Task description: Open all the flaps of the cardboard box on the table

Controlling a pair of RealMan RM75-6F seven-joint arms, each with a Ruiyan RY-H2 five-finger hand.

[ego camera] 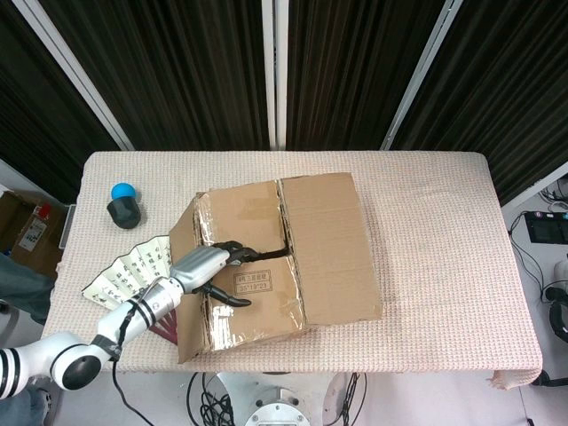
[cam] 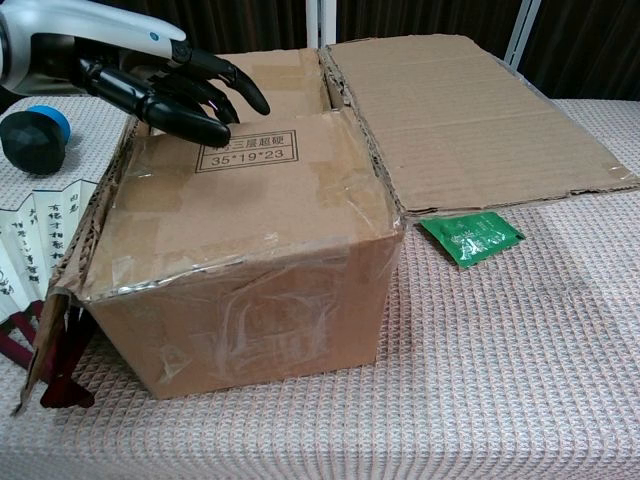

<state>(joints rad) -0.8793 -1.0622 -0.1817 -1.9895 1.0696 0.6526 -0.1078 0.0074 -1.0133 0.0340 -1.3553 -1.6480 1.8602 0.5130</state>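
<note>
Cardboard box (ego camera: pixel 266 257) sat mid-table, nearer the front edge. Its right long flap (cam: pixel 470 110) already lay folded out flat; the left long flap (ego camera: pixel 184 266) hung outward. The two short inner flaps were not yet lifted.

Left hand (ego camera: pixel 209 264) hovered over the near inner flap (cam: pixel 240 190), fingers (cam: pixel 215 90) spread and empty, tips just at the slit between the inner flaps. Right hand not visible in either view.

Judgement: fingertips should slip into the slit, hook under the free edge of the near flap, then peel it toward the front edge. Pressing down would only push the flap inward. Tape residue may resist.

Folding fan (ego camera: pixel 124 271) lay beside the box's left side.
</note>
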